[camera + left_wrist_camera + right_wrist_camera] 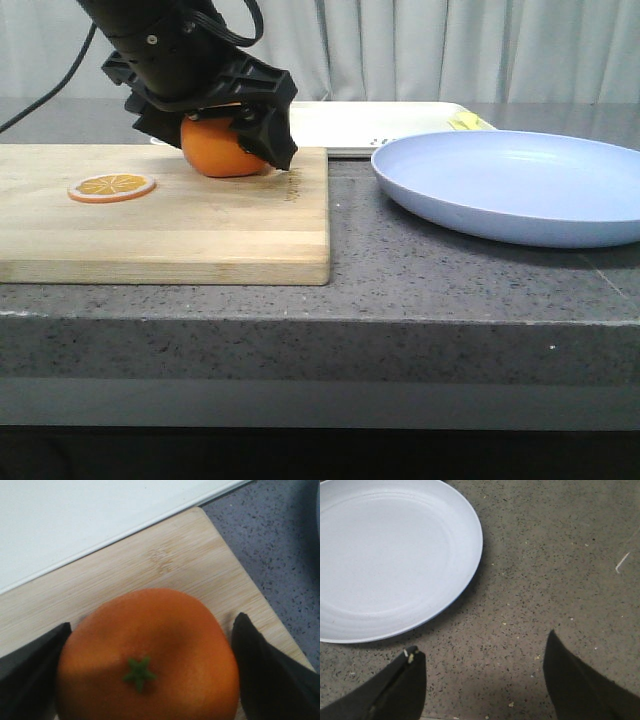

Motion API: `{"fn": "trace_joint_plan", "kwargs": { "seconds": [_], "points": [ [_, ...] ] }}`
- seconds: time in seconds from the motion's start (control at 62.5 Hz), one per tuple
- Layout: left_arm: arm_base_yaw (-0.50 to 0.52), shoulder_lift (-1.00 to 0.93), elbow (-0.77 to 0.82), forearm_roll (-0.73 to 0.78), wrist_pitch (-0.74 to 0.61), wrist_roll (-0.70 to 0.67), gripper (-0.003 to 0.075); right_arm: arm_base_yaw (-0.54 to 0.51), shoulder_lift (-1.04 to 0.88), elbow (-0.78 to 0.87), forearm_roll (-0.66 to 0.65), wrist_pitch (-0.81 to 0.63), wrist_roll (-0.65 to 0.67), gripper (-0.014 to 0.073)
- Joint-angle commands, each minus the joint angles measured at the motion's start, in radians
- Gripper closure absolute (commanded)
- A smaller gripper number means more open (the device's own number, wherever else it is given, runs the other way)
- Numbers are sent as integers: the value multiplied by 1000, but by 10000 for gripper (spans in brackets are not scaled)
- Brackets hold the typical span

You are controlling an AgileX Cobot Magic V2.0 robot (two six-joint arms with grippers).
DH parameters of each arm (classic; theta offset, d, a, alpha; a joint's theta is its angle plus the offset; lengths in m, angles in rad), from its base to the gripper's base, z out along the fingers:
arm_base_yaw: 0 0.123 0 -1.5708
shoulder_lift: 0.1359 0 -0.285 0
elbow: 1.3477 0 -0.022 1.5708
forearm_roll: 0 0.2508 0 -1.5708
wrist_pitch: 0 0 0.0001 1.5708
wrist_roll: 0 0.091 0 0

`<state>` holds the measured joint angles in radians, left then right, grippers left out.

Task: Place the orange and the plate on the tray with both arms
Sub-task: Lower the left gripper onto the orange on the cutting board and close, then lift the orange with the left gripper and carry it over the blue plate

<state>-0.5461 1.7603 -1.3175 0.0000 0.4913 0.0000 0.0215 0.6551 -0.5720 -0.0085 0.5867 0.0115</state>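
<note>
While straddled by left claw, orange

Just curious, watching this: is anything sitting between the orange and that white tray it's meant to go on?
Nothing visible: the orange sits on the cutting board in the left gripper, with the tray directly behind the board.

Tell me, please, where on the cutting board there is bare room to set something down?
The cutting board is bare along its front, and between the orange slice and its right edge. The back is crowded: the left gripper straddles the orange there.

Countertop; board, plate, tray
</note>
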Motion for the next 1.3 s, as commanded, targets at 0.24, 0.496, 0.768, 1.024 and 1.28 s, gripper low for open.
{"fn": "trace_joint_plan", "kwargs": {
  "seconds": [0.24,0.496,0.768,1.024,1.28],
  "points": [
    [-9,-49,-39,0,-46,0,304,-4,4,-34,-16,-62,-6,81],
    [-104,-47,-169,0,36,0,288,-4,4,-34,-16,-62,-6,81],
    [-269,45,-347,0,44,0,289,-4,4,-34,-16,-62,-6,81],
    [-347,219,-543,0,75,0,289,-4,4,-34,-16,-62,-6,81],
    [-368,315,-631,5,77,0,247,-4,4,-34,-16,-62,-6,81]
  ]
}}
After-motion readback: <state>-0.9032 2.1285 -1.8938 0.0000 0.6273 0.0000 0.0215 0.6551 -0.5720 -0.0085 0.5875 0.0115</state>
